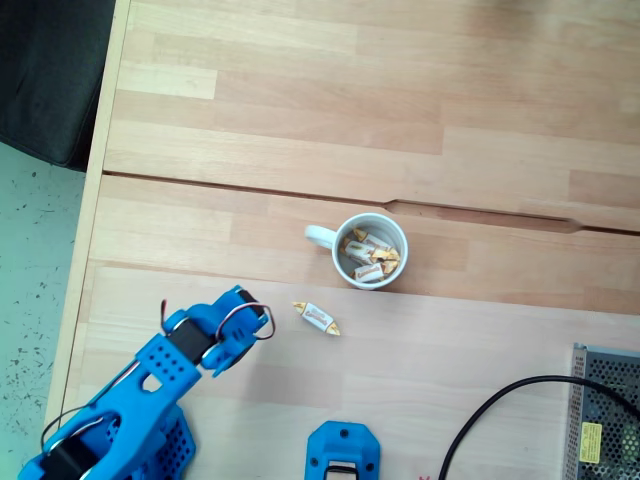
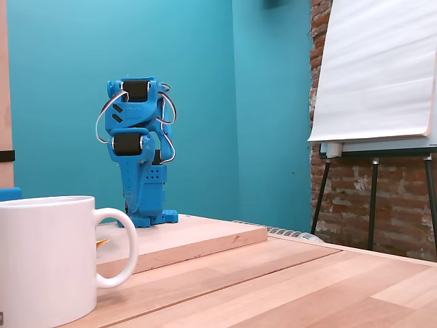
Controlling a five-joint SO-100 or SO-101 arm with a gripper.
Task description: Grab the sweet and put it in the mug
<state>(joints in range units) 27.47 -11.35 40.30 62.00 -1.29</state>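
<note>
Sweet lies on the wooden worktop just below the white mug, not picked up yet, so the blue arm must reach over and grab it, though its pincer is together now.

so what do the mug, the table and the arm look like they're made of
The mug looks like glazed white ceramic: smooth, with a soft sheen. The table looks like jointed light wood planks with visible grain and a matt finish. The arm looks like matt blue plastic, possibly printed, with black motor blocks.
</note>
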